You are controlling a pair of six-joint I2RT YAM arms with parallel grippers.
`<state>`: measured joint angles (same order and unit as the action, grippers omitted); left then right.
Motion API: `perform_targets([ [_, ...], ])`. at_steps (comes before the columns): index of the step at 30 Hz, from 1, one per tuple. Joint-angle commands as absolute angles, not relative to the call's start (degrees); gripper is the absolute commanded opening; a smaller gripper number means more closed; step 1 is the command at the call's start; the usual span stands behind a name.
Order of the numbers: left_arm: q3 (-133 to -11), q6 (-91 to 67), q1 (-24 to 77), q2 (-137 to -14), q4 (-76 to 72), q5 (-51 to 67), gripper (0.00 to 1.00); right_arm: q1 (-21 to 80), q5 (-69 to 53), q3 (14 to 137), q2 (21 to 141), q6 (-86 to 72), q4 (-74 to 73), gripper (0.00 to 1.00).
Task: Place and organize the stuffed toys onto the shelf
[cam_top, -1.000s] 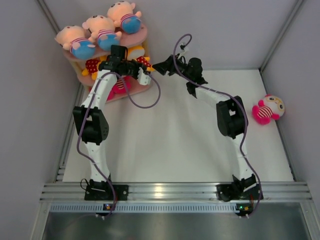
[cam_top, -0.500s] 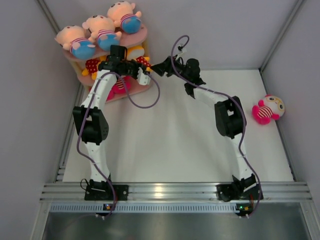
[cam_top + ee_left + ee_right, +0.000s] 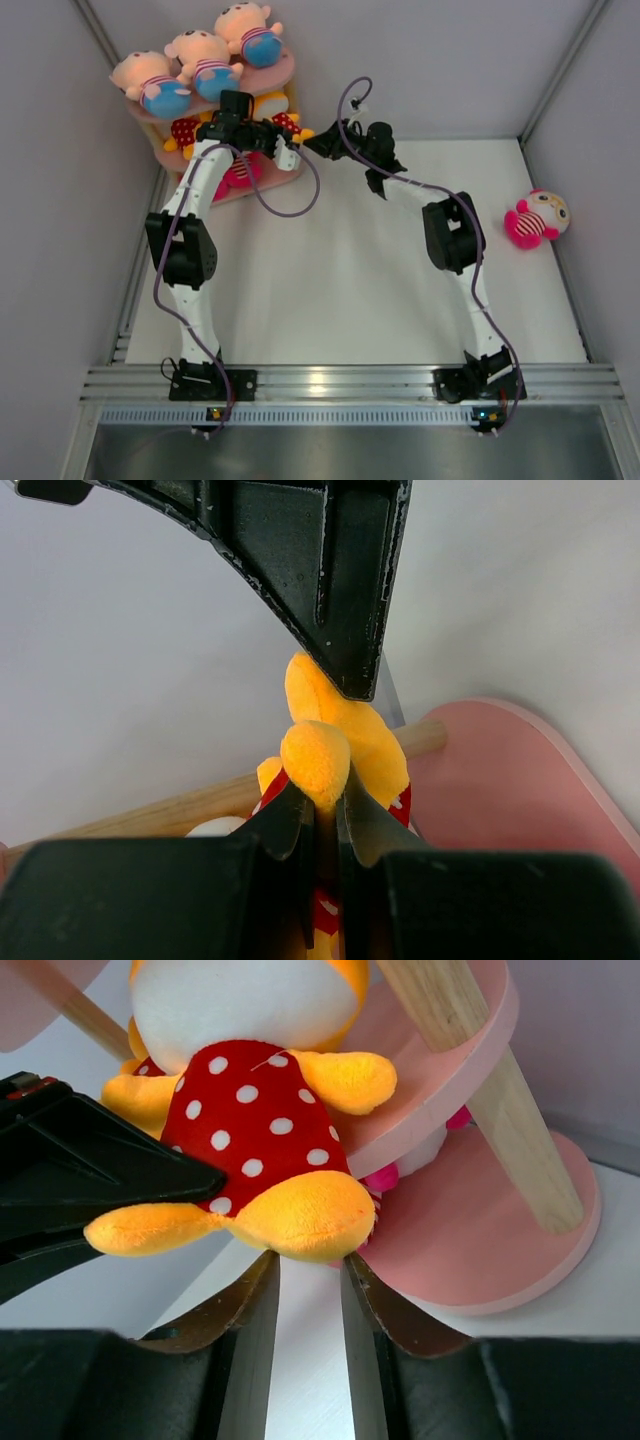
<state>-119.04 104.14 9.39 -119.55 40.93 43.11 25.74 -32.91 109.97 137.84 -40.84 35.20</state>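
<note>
Plush, light and compressible, the yellow bear (image 3: 255,1120) was lodged at the right edge of the shelf (image 3: 470,1260), middle tier. One limb was pinched by the left claw (image 3: 322,810); the right claw (image 3: 305,1270) was narrowly parted beneath a foot. A torso grip was judged firmer.

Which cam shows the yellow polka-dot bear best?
Right wrist. The yellow bear fills the frame there, with its red dotted outfit, arms and feet clear, lying on the shelf. Left wrist shows only yellow limbs and bits of the red outfit, one limb pinched in the left pincer. In the top view the bear is mostly hidden behind the left arm.
</note>
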Motion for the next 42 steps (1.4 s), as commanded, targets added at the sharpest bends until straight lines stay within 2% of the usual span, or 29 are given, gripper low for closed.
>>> perform_targets([
  [1,-118.7,105.7,8.3,-119.0,39.7,44.9,0.00,26.7,-33.1,110.8,135.0,-41.4,41.2,0.33],
  [3,-118.4,106.0,8.3,-118.8,39.7,44.8,0.00,26.8,-33.5,111.3,135.0,-41.3,41.1,0.48],
  [4,-118.4,106.1,8.3,-118.8,39.7,44.9,0.00,26.9,-33.5,111.3,135.1,-41.2,41.1,0.52],
  [6,-118.4,106.1,8.3,-118.8,39.7,44.8,0.00,26.8,-33.6,111.2,135.2,-41.0,41.1,0.57],
  [9,-118.4,106.3,8.3,-119.0,39.7,44.7,0.00,26.8,-33.9,112.4,135.7,-40.9,40.8,0.57],
  [11,-118.5,106.3,8.3,-118.9,39.7,44.9,0.00,26.9,-33.5,114.2,136.2,-40.4,40.1,0.51],
  [13,-118.6,106.3,8.3,-119.0,39.7,44.9,0.00,27.2,-33.2,115.9,137.3,-39.8,37.6,0.41],
  [14,-118.6,106.3,8.3,-118.9,39.6,44.9,0.00,27.3,-33.4,117.8,137.7,-39.1,36.9,0.33],
  [17,-118.4,106.3,8.3,-118.7,39.7,44.7,0.00,27.7,-33.1,119.2,139.1,-39.6,36.6,0.19],
  [18,-118.3,106.1,8.2,-118.7,39.7,44.6,0.00,27.8,-33.0,119.2,139.3,-40.2,37.3,0.10],
  [21,-117.9,106.1,8.1,-118.5,39.7,44.6,0.00,27.9,-32.4,119.3,139.4,-41.3,38.8,0.01],
  [24,-117.8,105.5,8.1,-118.5,39.7,44.3,0.52,28.1,-30.2,119.5,139.0,-40.5,37.7,0.00],
  [25,-117.6,105.2,8.1,-118.4,39.7,44.3,0.64,28.2,-29.5,119.5,138.8,-40.3,37.3,0.00],
  [26,-117.2,105.0,8.2,-118.1,39.7,44.2,0.69,28.4,-28.8,119.2,138.6,-40.1,36.6,0.00],
  [31,-115.9,105.1,8.2,-117.1,39.7,43.9,0.70,29.2,-22.7,118.2,137.6,-39.4,35.9,0.00],
  [38,-115.0,104.2,8.2,-115.6,39.7,43.9,0.74,31.8,-14.1,125.0,140.4,-37.9,32.6,0.00],
  [39,-114.8,104.1,8.2,-115.1,39.7,43.4,0.84,32.1,-11.7,125.7,141.0,-37.9,32.4,0.00],
  [40,-114.6,103.9,8.2,-115.0,39.7,43.2,0.86,32.3,-10.3,126.2,141.3,-38.0,32.0,0.00],
  [41,-114.3,103.8,8.2,-114.7,39.7,43.2,0.97,32.9,-9.0,127.1,142.1,-37.9,31.9,0.00],
  [42,-114.2,103.8,8.2,-114.3,39.7,43.0,0.98,33.2,-7.9,127.6,142.6,-37.9,31.8,0.00],
])
